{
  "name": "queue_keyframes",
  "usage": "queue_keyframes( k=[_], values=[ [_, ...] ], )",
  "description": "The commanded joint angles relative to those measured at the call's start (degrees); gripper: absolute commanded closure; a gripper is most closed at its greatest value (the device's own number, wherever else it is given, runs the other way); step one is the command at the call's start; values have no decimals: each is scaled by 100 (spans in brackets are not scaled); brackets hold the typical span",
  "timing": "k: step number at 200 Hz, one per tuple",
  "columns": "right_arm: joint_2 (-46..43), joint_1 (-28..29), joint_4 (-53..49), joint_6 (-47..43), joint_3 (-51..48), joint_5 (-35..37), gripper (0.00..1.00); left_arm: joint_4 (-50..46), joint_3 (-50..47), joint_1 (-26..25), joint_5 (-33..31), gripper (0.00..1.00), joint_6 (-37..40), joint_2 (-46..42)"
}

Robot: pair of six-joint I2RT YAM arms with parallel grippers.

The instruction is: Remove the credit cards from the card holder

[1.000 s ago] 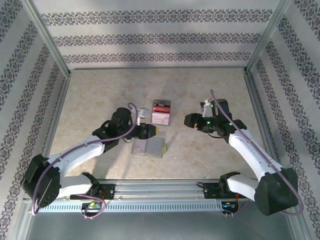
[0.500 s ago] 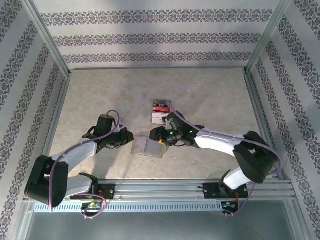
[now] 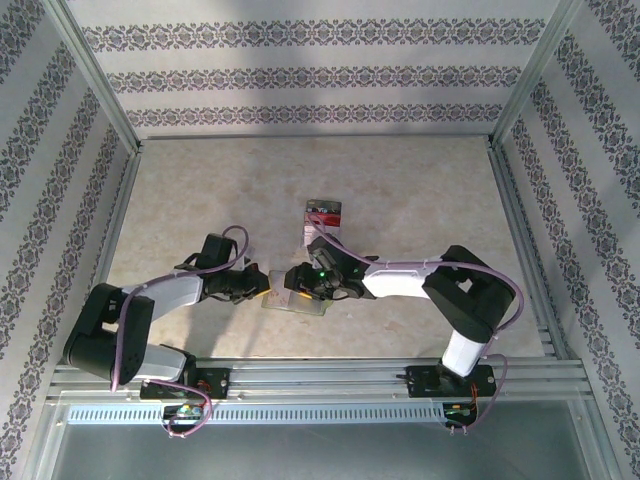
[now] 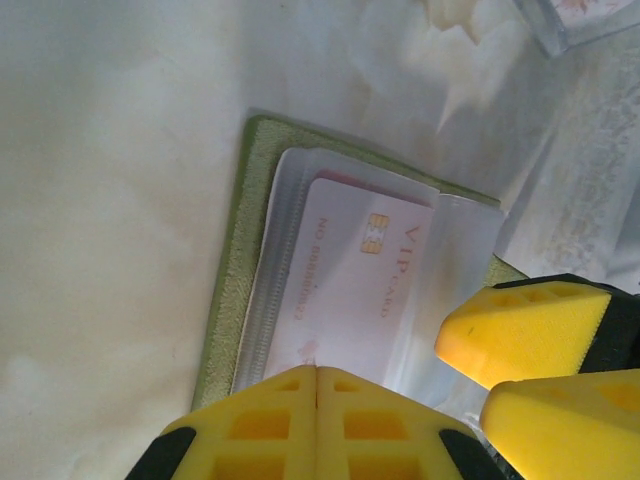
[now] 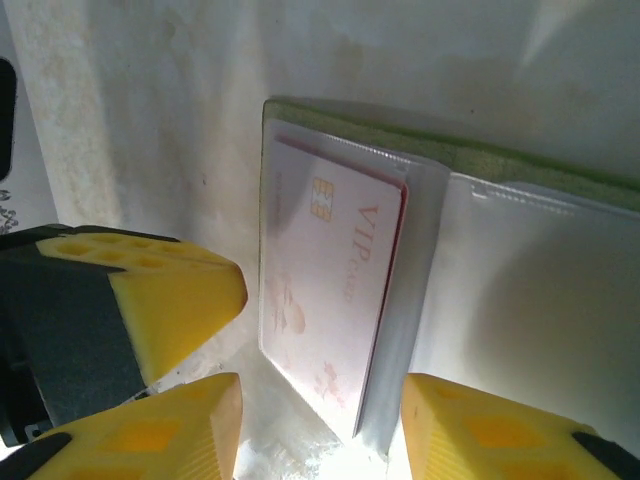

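The wallet (image 4: 235, 260) lies open on the table (image 3: 200, 200), its thin, stiff, slippery card (image 5: 335, 290) in a soft clear pocket (image 5: 425, 260), so we think our open right gripper (image 5: 318, 400) should pinch the card's end while our closed left gripper (image 4: 317, 400) holds the wallet down.

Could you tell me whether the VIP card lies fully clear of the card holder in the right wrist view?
No, the VIP card sits inside the translucent pocket of the open card holder.
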Motion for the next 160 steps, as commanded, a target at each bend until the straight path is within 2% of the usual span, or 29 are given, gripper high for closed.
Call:
queue_keyframes(
  k=[1,86,160],
  values=[
    [93,80,132,73,131,141,54,-22,58,70,-72,100,243,106],
    [334,98,345,118,169,18,60,48,-139,52,-171,100,277,330],
    [450,145,454,258,61,142,61,237,-224,-151,-256,100,139,550]
  ],
)
